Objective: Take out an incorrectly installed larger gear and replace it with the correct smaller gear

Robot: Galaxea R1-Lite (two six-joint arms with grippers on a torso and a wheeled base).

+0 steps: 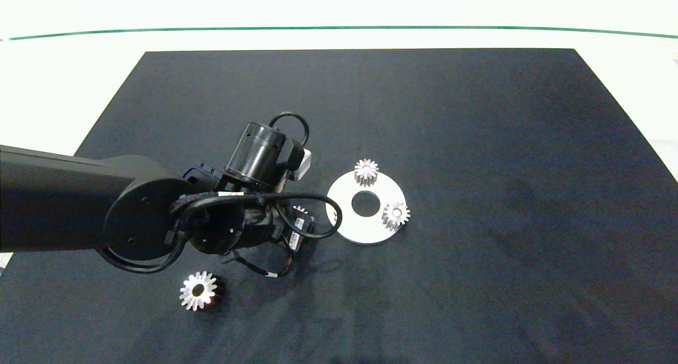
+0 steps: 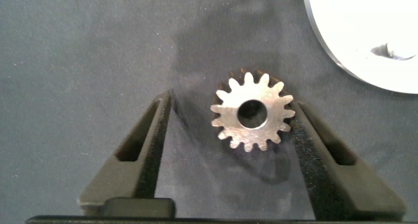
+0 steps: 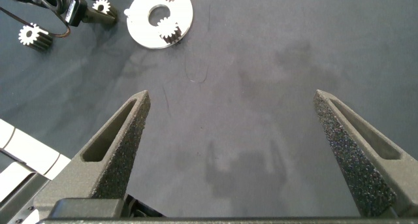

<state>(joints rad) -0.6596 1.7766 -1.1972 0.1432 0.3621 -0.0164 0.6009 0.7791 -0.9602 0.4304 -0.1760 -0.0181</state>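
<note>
The larger gear (image 1: 198,290) (image 3: 31,33) lies flat on the black mat, near the front left, apart from everything else. My left gripper (image 1: 303,215) (image 2: 233,101) stands open just left of the white disc plate (image 1: 349,223) (image 2: 366,34). A smaller gear (image 2: 253,115) (image 1: 300,210) (image 3: 101,5) lies between its fingers. One finger (image 2: 313,136) touches the gear's teeth; the other finger stands apart from it. Two more small gears (image 1: 366,171) (image 1: 395,215) sit on the plate's far and right rim. My right gripper (image 3: 232,93) hangs open above bare mat, outside the head view.
The black mat (image 1: 476,141) covers most of the white table. The plate has a round centre hole (image 1: 365,204). My left arm and its cables (image 1: 254,200) cross the mat's left half and hide most of the gripper from above.
</note>
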